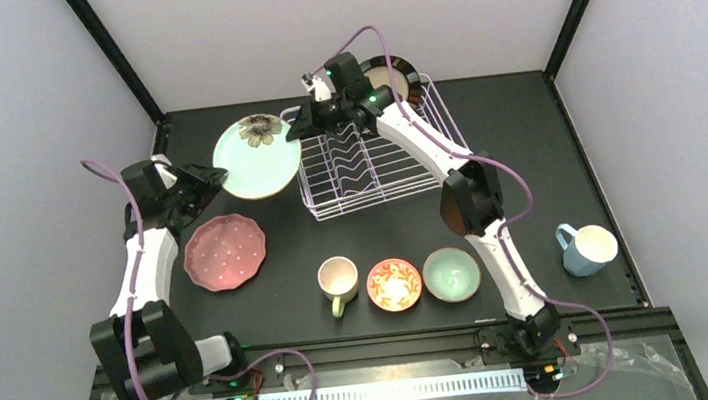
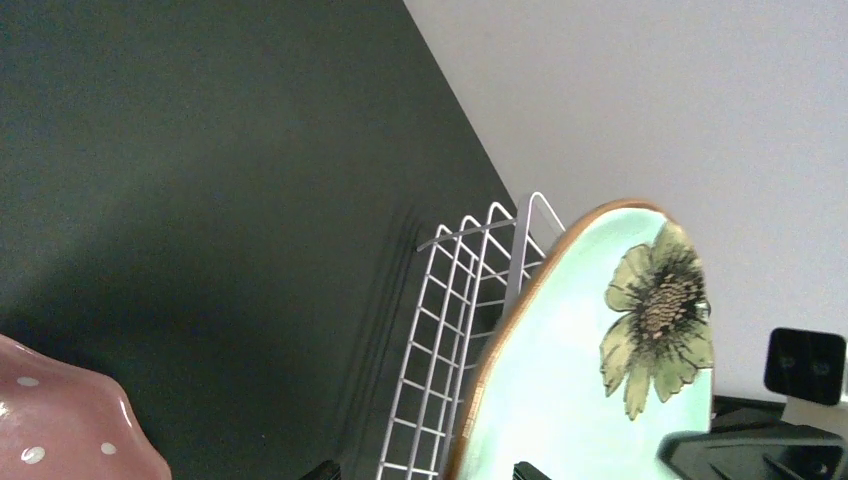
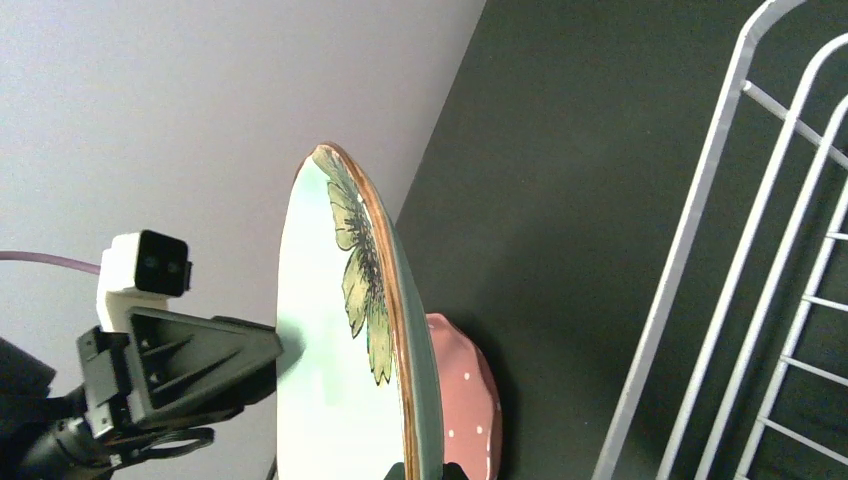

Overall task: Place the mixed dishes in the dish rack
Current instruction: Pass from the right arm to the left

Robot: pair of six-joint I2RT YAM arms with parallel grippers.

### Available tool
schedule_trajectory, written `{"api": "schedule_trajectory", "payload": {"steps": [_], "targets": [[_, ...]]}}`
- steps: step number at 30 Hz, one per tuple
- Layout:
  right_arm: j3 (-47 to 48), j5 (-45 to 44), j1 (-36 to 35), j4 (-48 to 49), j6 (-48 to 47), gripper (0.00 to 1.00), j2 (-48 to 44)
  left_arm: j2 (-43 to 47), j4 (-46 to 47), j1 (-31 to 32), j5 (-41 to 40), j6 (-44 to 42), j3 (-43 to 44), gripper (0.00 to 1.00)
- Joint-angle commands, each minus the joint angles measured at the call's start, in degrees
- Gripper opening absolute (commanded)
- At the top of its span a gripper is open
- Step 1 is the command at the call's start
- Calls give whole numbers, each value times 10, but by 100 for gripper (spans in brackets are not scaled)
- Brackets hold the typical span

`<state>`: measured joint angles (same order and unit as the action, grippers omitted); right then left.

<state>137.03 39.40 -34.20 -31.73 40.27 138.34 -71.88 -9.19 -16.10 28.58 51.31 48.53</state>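
Teal flower-painted plate (image 1: pixel 250 161) being pinched at rim by right tool (image 1: pixel 294 131), raised left of white wire dish rack (image 1: pixel 387 171), upper centre. Left tool (image 1: pixel 215 179) being held spread. Next, by judgement: plate needing swinging over wavy dividers (image 1: pixel 356 164), lowering edge-on.

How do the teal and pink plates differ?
The teal flower plate has a smooth rim and one flower; the pink dotted scalloped plate has white dots. The teal one is tilted in the right gripper; the pink one lies flat on the table. Both are outside the dish rack.
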Motion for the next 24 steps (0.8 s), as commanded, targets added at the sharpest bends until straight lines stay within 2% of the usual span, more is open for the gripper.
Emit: {"api": "schedule_trajectory", "payload": {"steps": [1,20,22,24], "targets": [[40,55,4,60,45,0,-55,-14,26,2,19,-9,-5,99],[16,107,3,103,96,0,-57,-25,305,41,120,90,-64,98],[15,110,3,102,99,0,-56,-22,332,40,130,97,-70,94],[13,111,3,100,99,0,-54,-19,346,40,136,99,-72,86]]}}
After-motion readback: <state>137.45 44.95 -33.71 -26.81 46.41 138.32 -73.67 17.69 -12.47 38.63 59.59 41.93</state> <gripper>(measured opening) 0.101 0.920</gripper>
